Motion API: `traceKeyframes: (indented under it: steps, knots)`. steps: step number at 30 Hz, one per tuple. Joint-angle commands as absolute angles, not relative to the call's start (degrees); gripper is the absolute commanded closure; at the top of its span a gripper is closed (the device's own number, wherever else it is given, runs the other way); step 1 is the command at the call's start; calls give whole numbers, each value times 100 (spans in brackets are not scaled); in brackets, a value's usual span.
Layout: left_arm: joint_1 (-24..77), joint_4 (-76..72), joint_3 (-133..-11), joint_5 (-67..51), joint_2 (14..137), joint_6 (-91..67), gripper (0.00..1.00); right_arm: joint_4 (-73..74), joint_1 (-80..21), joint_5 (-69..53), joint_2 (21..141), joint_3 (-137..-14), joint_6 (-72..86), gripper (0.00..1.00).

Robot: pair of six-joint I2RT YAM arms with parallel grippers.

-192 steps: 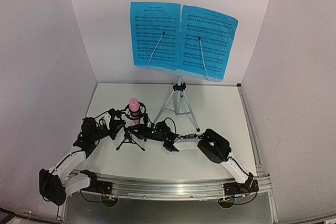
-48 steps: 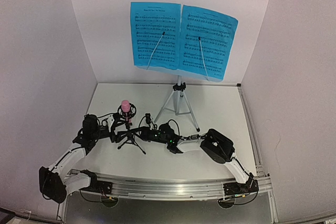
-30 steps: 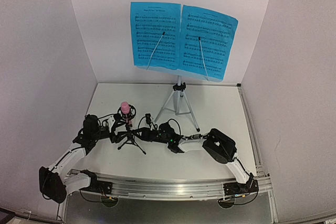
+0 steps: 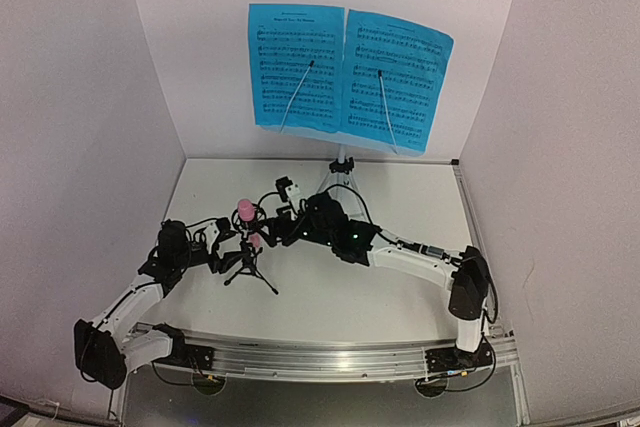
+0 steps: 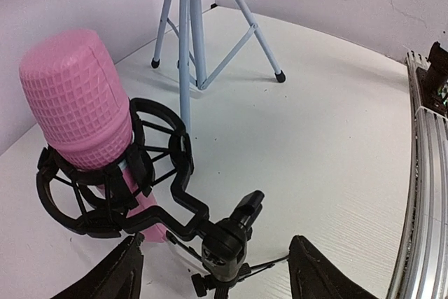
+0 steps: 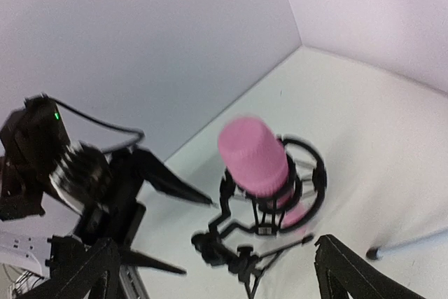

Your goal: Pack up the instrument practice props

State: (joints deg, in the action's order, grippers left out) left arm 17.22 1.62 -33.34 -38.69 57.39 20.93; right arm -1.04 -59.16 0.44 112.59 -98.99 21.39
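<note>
On the white table [image 4: 420, 197], at about 8 o'clock with 12 at the far wall, stands the small black tripod mic stand with a ring mount [image 5: 224, 236]. The pink stick microphone with a waffle-textured head [image 5: 77, 99] sits through that ring, tilted, with its head above the ring and its lower end poking out underneath. The left gripper [image 5: 215, 243] reaches in from the 9 o'clock side. Its two black fingers [image 5: 105, 278] are spread wide, one on each side of the stand's central hub. A gap shows on both sides, so they straddle the stand and grip nothing. The right gripper [image 6: 215, 243] hangs over the microphone from the 3 o'clock side, looking down on its head. Its fingers [image 6: 350, 271] are splayed about as far as they appear able to go. They are well clear of the microphone and the ring, and they hold and touch nothing. That view is slightly blurred. At 12 o'clock, near the far wall, the silver-tripod stand [image 4: 342, 169] is upright, its feet planted on the table just beyond the right arm. Its desk is almost wholly covered by the two blue music sheets [image 4: 296, 67], which lie side by side, each pinned by a thin wire arm.
</note>
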Motion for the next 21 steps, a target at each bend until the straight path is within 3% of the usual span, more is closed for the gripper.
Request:
traceKeyframes:
  steps: [1,10,16,21]
  knots:
    - [1764,343,-3456,-3750,5957,2132,29,266,-5927,338,12018,-11020,1020,4]
    - [1802,28,-3341,-3725,6088,2029,31,259,-5920,701,13059,-12380,547,3]
    - [1854,-325,-3157,-3758,6127,1987,33,259,-5914,601,13540,-12839,578,17]
    - [1864,-525,-3094,-3700,6239,2020,34,249,-5908,647,13763,-12963,576,20]
